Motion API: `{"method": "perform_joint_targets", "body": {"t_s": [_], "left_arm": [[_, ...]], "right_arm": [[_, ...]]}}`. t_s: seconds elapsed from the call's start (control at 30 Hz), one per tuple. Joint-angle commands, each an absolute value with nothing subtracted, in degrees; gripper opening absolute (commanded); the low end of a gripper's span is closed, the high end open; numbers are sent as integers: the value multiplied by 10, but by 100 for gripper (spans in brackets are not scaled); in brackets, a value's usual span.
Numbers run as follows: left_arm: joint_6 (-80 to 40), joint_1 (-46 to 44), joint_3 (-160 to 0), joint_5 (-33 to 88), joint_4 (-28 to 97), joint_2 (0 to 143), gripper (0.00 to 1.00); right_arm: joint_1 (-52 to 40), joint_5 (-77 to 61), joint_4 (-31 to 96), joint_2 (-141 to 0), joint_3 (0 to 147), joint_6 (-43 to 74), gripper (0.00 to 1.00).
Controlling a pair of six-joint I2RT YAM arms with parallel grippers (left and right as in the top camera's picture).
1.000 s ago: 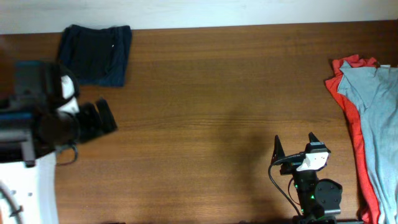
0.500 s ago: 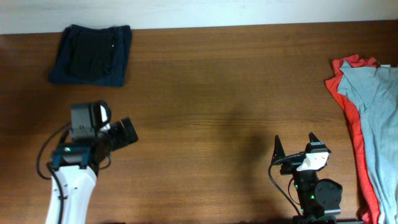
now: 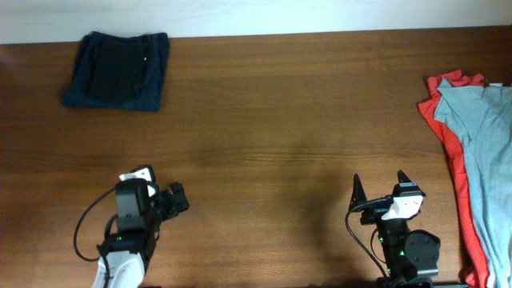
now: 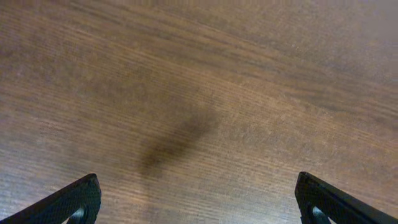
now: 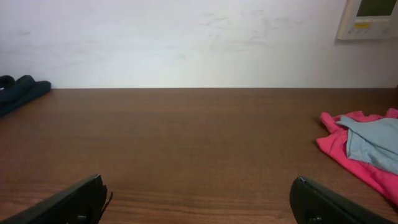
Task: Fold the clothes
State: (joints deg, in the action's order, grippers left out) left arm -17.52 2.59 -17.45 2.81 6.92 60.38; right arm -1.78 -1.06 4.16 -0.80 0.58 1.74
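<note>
Both spread wide, gripping nothing: left claw (image 3: 173, 200), right claw (image 3: 379, 184). Spotted folded navy garment (image 3: 118, 70) far-left on desk (image 3: 280, 120), grey-blue shirt (image 3: 486, 136) over red shirt (image 3: 442, 82) at right edge. Likely soft, floppy; pinch a hem corner.

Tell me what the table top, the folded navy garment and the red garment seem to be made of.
Brown table top: wood or wood-look laminate, showing long grain streaks and a dull sheen. Folded navy garment: soft matte fabric, probably cotton knit, with limp rounded edges. Red garment: similar matte fabric, crumpled in soft folds.
</note>
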Motion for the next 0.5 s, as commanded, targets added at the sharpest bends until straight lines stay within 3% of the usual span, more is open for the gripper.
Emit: {"method": "perform_joint_targets", "body": {"t_s": [0.0,0.47], "left_arm": [[-171,26,-132,38,32,570,100],[-171,26,-51,39,-20,483,99]], "right_arm": [[-14,-4,45,-4,3,24,99],[-14,-4,45,-4,3,24,99]]}}
